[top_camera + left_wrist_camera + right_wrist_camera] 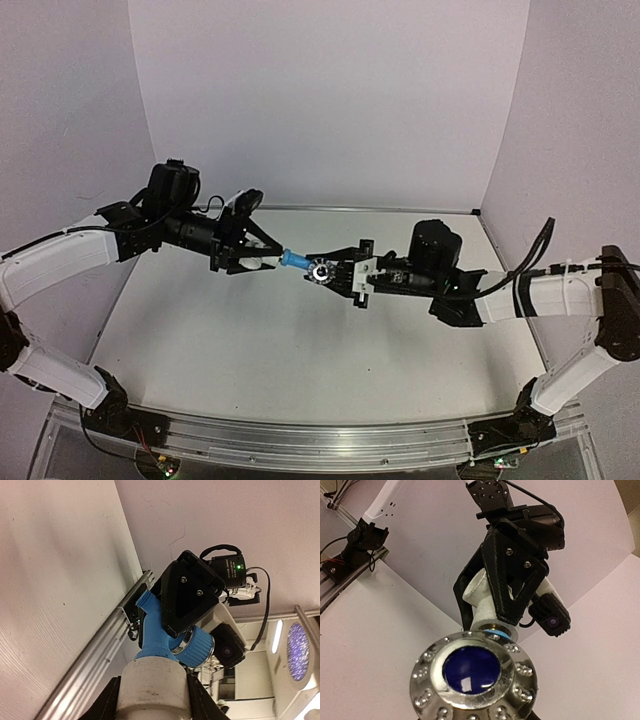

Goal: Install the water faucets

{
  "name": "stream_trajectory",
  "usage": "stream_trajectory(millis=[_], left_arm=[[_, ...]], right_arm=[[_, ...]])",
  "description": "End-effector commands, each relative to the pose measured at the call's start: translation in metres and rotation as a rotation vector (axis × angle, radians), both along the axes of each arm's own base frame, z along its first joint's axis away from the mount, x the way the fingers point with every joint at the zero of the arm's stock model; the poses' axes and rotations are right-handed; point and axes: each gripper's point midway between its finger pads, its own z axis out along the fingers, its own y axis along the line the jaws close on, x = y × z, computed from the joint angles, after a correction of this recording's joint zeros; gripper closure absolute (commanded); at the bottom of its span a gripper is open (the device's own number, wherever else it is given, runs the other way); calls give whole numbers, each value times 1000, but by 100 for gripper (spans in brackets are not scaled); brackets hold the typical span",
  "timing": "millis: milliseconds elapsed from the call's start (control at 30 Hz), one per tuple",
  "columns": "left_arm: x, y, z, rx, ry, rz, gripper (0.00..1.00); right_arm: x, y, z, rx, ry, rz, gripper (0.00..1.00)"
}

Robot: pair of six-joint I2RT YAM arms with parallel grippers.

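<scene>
The water faucet (293, 260) is a light-blue tap held in mid-air above the table, between the two arms. My left gripper (262, 260) is shut on a white cylindrical fitting (152, 685), and the faucet's stem (155, 630) goes into the end of that fitting. My right gripper (325, 271) is shut on the faucet at its knob end, with one black finger (192, 592) lying over the blue body. The right wrist view is filled by the silvery round knob (472, 672) with its dark-blue centre. Behind the knob are the white fitting (485, 602) and the left fingers (515, 575).
The white table (300, 340) lies well below both grippers, with pale walls on three sides. An aluminium rail (300, 440) runs along the near edge between the arm bases. A metal strip (95, 650) edges the table where it meets the wall.
</scene>
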Motion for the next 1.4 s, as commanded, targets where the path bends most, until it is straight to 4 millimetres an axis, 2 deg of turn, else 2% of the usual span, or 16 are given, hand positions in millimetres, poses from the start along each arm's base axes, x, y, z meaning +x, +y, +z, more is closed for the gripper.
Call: stream_trajectory(millis=[0,167,467,600,733,933,1133,1233,1367], left_arm=[[-6,-30,38,-85,-497,-66,100],[-14,-29,56,-134,-812,-131,100],[-51,-17,80,-318,-1457,-355,100],[-60,-15,89,-397,-1714,-420,100],[-60,-15,92,-428,-1962,-459,100],[-57,-14,91,-424,-2441,-521,100],[-56,-2,72,-326,-2889,-624,100],[-47,3,68,-204,-2981,-666,100],[-28,3,63,-51,-2936,-678,100]], right_arm=[[-15,13,31,66,219,30,100],[-8,10,43,111,355,-5,100],[1,6,70,176,642,4,100],[3,7,84,193,782,42,100],[7,5,94,208,936,69,100],[18,2,108,214,1184,140,100],[22,3,122,189,1402,200,100],[26,0,133,224,1457,193,100],[29,-6,141,270,1463,171,100]])
